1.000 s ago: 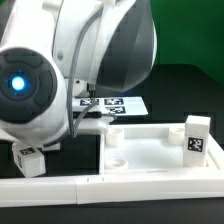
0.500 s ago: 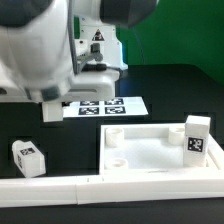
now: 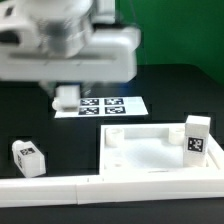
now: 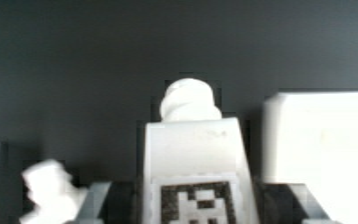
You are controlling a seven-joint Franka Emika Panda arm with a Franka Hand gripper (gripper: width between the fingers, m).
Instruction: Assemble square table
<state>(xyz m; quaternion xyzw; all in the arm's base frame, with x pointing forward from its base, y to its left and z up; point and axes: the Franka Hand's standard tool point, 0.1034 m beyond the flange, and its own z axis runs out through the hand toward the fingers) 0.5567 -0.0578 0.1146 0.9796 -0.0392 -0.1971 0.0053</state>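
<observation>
Arm [image 3: 60,45]: blurred, fills exterior view above and behind tabletop.
Tabletop [image 3: 150,160]: you see it rim-up on table [image 3: 170,88], just beside rail [image 3: 50,186].
Marker board [image 3: 100,104]: flat behind tabletop.
Standing leg [image 3: 197,137]: upright at tabletop's corner, exterior view's right.
Lying leg [image 3: 28,156]: apart from tabletop, exterior view's left.
Held leg [image 4: 194,160]: your jaws pinch its tagged body, peg end pointing away.

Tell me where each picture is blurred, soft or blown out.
Exterior view: the arm up close is smeared and soft, while the tabletop and marker board look fairly crisp. Wrist view: everything is soft; the tabletop at right glares white with little shading, the central leg's tag fuzzy, against a dark table.
</observation>
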